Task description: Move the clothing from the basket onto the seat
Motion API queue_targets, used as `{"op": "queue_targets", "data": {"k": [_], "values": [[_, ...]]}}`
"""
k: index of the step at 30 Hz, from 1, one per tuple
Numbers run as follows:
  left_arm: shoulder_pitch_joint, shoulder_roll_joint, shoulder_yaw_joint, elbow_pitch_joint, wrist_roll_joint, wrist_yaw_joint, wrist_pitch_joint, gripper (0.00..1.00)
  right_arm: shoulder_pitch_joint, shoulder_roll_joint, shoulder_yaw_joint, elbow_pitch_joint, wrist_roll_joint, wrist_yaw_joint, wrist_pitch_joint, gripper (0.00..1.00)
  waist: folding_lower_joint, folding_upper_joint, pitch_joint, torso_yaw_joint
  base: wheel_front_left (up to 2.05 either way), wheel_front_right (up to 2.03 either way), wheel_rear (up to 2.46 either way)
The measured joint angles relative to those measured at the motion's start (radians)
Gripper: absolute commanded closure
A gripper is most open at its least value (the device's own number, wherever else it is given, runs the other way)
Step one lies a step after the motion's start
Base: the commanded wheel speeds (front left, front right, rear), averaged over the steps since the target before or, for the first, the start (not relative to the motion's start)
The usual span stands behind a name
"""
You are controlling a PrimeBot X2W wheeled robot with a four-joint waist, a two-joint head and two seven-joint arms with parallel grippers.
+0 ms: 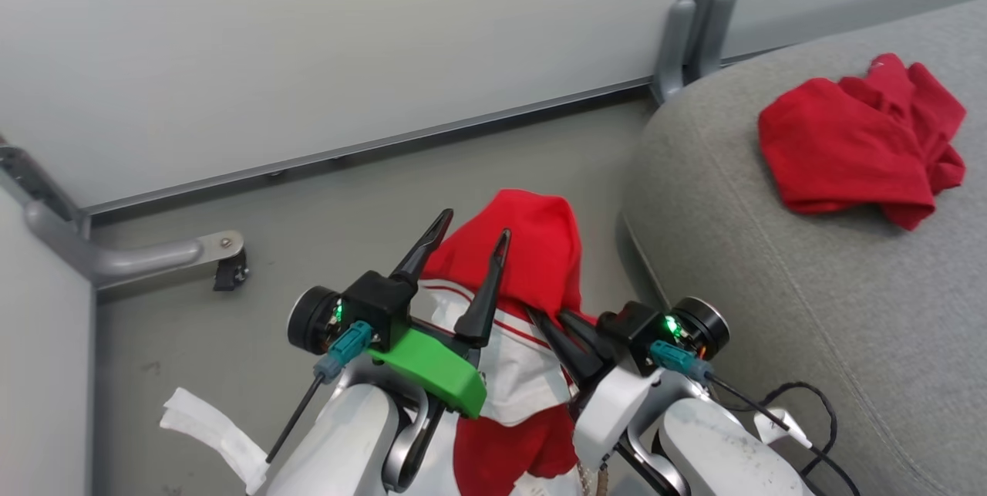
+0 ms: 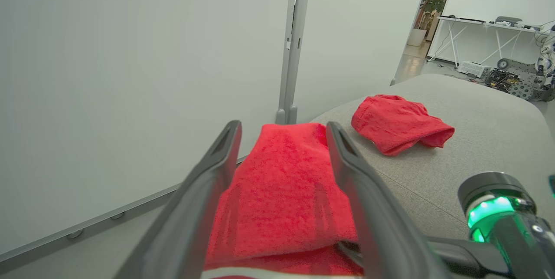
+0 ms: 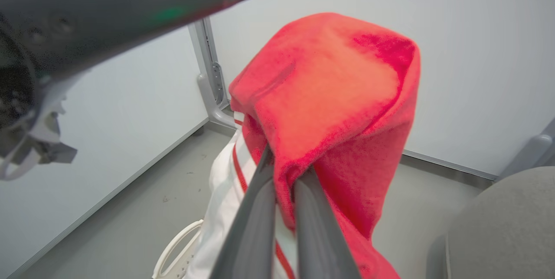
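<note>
Your right gripper (image 1: 549, 315) is clamping a fold of the red-and-white garment (image 1: 540, 249), holding it up above the floor (image 1: 347, 203), just off the seat's (image 1: 771, 288) rounded edge. Your left gripper (image 1: 476, 224) is standing with its fingers spread, the same fabric showing between them. A second red garment (image 1: 848, 145) is lying crumpled near the seat's far edge.

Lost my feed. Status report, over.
Right tool shut on red garment, lifted beside seat. Left tool open over it. Second garment on seat.
</note>
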Motion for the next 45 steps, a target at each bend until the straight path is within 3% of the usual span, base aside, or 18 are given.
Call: {"op": "queue_targets", "data": {"k": [17, 22, 30, 35, 41, 45], "values": [[0.067, 0.017, 0.074, -0.019, 0.059, -0.015, 0.0, 0.0, 0.101, -0.001, -0.082, -0.074, -0.019, 0.0, 0.0, 1.0, 0.0, 0.0, 0.021, -0.289, 0.0, 0.0, 0.0], [0.059, 0.011, 0.041, -0.005, 0.068, -0.019, 0.0, 0.0, 0.132, -0.002, -0.178, -0.118, -0.047, 0.0, 0.0, 1.0, 0.0, 0.0, 0.036, -0.374, 0.0, 0.0, 0.0], [0.002, 0.026, -0.036, 0.022, 0.05, -0.02, 0.0, 0.0, 0.131, -0.007, -0.284, -0.196, -0.117, 0.0, 0.0, 1.0, 0.0, 0.0, 0.106, -0.424, 0.0, 0.0, 0.0], [-0.012, 0.059, -0.062, 0.016, 0.037, -0.02, 0.0, 0.0, 0.001, -0.088, -0.34, -0.244, -0.143, 0.0, 0.0, 1.0, 0.0, 0.0, 0.158, -0.436, 0.02, 0.02, 0.02], [-0.025, 0.114, -0.064, 0.004, 0.034, -0.02, 0.0, 0.0, -0.225, -0.247, -0.378, -0.263, -0.16, 0.0, 0.0, 1.0, 0.0, 0.0, 0.23, -0.442, 0.0, 0.0, 0.0], [-0.03, 0.151, -0.05, -0.008, 0.044, -0.02, 0.0, 0.0, -0.387, -0.315, -0.412, -0.238, -0.165, 0.0, 0.0, 1.0, 0.0, 0.0001, 0.283, -0.444, 0.0, 0.0, 0.0]]}}
